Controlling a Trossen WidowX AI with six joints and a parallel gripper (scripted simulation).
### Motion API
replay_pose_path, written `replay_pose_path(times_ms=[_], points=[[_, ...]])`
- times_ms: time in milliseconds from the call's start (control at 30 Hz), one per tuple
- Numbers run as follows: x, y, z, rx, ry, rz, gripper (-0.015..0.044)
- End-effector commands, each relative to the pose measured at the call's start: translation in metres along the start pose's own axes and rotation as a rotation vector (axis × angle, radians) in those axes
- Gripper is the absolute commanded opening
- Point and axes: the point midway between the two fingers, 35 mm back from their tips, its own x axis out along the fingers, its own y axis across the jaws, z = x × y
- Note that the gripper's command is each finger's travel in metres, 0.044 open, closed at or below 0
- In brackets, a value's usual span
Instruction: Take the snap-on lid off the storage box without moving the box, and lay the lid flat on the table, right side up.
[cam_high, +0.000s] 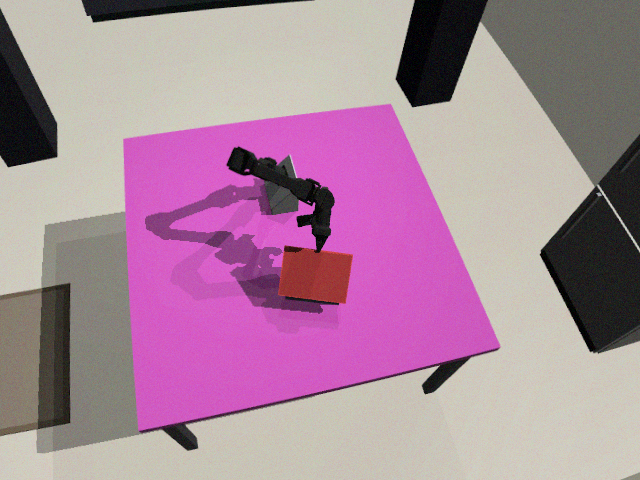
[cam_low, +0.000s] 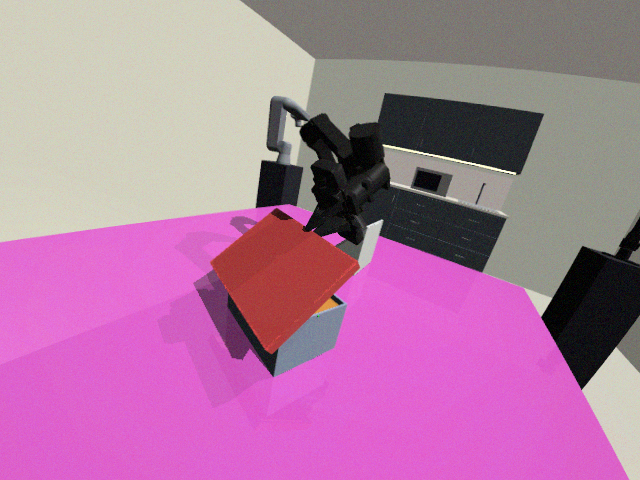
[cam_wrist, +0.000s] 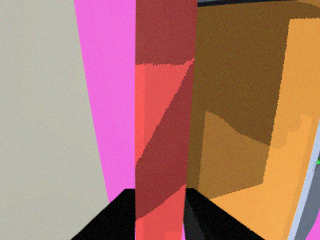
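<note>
The storage box (cam_low: 310, 335) stands on the table (cam_high: 206, 351) (cam_low: 129, 423), with the lid (cam_high: 315, 276) (cam_low: 284, 273) slanting over it, low on the near side and raised on the far side (the gap opens toward the arm). The gripper (cam_high: 319, 246) (cam_low: 310, 229) (cam_wrist: 159, 199) is at the lid's far edge. Beyond the table, in the exterior view, a microwave (cam_low: 431, 180) sits on the counter, left of the faucet (cam_low: 480, 193).
</note>
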Motion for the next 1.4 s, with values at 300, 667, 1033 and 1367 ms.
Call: replay_pose_path(times_ms=[300,667,1033,1367], points=[[-0.014,0.023,0.003,0.028,0.001,0.014,0.0000],[-0.024,0.034,0.003,0.029,0.001,0.014,0.0000],[-0.025,0.036,0.003,0.029,0.001,0.014,0.0000],[-0.025,0.036,0.003,0.029,0.001,0.014,0.0000]])
